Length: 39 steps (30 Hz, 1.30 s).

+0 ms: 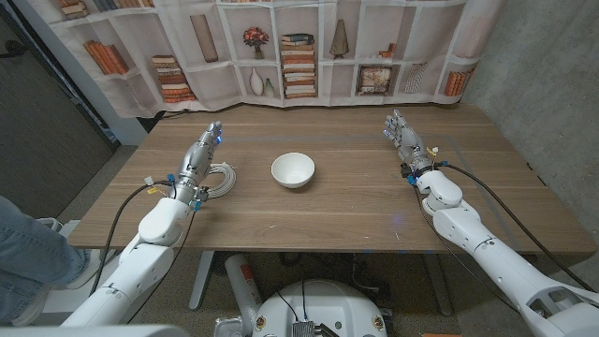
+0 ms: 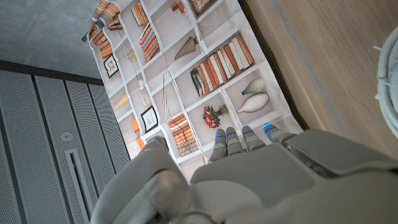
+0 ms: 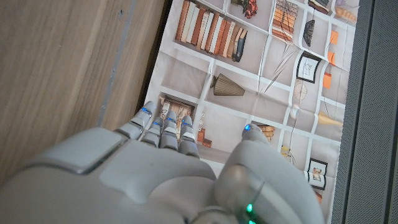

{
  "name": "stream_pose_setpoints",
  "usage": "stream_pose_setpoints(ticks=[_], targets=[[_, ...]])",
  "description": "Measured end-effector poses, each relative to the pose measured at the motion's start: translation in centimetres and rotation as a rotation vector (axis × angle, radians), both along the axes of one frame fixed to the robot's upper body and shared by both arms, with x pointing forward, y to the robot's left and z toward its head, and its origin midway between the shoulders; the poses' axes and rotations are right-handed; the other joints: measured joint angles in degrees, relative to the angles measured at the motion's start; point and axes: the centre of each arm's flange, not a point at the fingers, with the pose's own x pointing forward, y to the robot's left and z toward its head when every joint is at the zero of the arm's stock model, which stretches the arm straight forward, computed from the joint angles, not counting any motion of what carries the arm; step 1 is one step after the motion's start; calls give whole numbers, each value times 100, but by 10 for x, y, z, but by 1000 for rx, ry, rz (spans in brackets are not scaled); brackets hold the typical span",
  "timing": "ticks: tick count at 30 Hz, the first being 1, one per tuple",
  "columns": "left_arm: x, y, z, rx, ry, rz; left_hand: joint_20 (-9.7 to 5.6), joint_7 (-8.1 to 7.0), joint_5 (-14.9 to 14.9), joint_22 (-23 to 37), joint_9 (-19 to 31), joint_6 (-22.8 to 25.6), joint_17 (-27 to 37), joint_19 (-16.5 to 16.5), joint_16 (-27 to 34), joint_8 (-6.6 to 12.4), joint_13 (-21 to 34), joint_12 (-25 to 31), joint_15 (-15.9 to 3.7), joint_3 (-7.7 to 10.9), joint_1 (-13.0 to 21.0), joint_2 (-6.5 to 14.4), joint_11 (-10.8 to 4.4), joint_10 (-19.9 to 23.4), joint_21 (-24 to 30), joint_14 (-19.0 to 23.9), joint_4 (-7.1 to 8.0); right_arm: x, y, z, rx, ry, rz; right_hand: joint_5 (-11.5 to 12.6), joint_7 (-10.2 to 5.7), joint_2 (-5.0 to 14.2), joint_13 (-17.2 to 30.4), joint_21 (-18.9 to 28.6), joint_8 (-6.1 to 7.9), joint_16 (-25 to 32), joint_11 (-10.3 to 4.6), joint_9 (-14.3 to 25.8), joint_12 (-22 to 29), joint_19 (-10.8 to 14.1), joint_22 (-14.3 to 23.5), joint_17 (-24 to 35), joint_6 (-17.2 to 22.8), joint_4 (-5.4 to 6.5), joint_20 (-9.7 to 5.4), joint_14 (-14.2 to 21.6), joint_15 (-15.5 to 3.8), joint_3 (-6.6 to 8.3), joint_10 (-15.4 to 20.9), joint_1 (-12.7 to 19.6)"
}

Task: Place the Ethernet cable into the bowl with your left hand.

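A coiled white Ethernet cable (image 1: 219,178) lies on the wooden table, left of a white bowl (image 1: 293,170) that stands near the table's middle. My left hand (image 1: 200,156) hovers over the coil's left side with its fingers stretched out toward the back of the table, holding nothing. A curved bit of the cable (image 2: 390,68) shows at the edge of the left wrist view beside that hand (image 2: 249,180). My right hand (image 1: 403,136) stands open at the right side of the table, far from the bowl, fingers straight and apart (image 3: 168,174).
A curtain printed with bookshelves (image 1: 290,51) hangs behind the table's far edge. A person's leg in jeans (image 1: 28,253) is at the left edge of the head view. Bare wood (image 1: 356,206) surrounds the bowl.
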Motion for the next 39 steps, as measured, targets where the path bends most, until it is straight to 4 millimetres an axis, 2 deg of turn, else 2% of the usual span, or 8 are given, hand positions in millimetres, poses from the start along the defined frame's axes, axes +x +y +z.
stream_pose_setpoints(ticks=[16,39], targets=[[-9,7,-9,4,9,32,0,-21,0,0,0,21,0,0,0,0,0,0,0,0,30,-30,3,2,0,0,0,1,4,0,0,1,6,0,0,0,0,-51,0,0,0,-1,0,0,0,0,0,-17,0,0,0,-17,0,0],[-24,11,-20,48,12,132,0,-31,0,0,0,113,0,0,0,0,0,0,-42,-7,105,46,1,83,-29,42,-40,3,8,-2,7,-2,20,2,0,0,0,-102,0,0,0,-1,-46,63,29,-1,0,-32,0,0,0,-32,-1,0]])
